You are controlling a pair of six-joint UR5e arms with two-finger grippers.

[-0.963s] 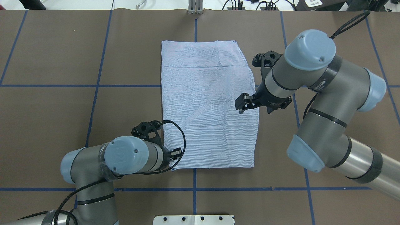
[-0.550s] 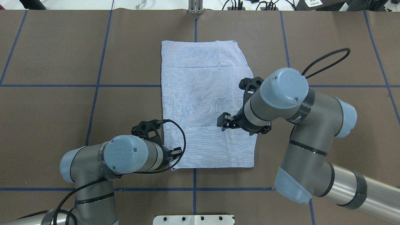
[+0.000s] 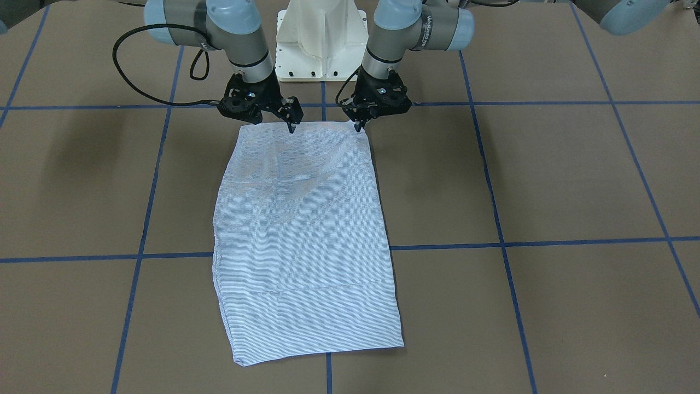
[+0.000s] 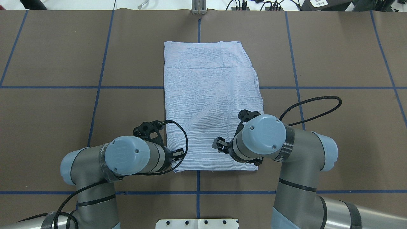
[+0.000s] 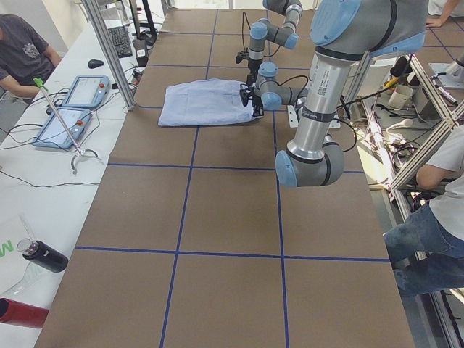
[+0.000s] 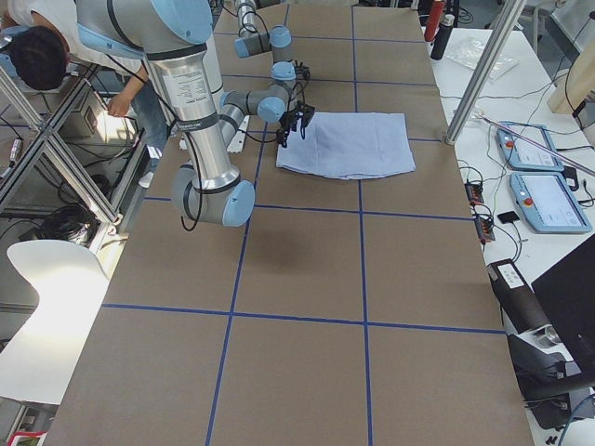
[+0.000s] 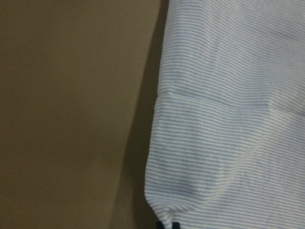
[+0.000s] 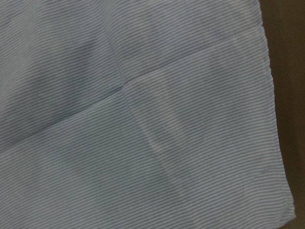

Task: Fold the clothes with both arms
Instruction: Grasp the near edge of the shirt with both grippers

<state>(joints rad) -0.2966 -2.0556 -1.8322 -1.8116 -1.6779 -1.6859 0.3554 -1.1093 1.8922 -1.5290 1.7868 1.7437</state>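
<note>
The light blue-and-white striped shirt (image 3: 301,235) lies folded into a long rectangle in the middle of the table (image 4: 210,95). My left gripper (image 4: 176,157) is at the shirt's near left corner. In the front view the left gripper (image 3: 358,127) pinches that corner, and the left wrist view shows the cloth (image 7: 228,119) puckered at the fingertips. My right gripper (image 4: 222,148) is over the shirt's near edge, right of the middle. In the front view the right gripper (image 3: 270,126) has its jaws spread, the fingertips above the cloth. The right wrist view shows mostly cloth (image 8: 143,119).
The white pedestal base (image 3: 320,38) stands at the table's near edge (image 4: 197,223). Blue tape lines cross the brown table. Tablets (image 5: 72,109) and a bottle (image 5: 43,255) lie on a side bench. Operators stand beside the table ends.
My right arm has swung from the middle of the shirt's right edge back toward the robot, to the shirt's near edge. The left arm has stayed at the near left corner.
</note>
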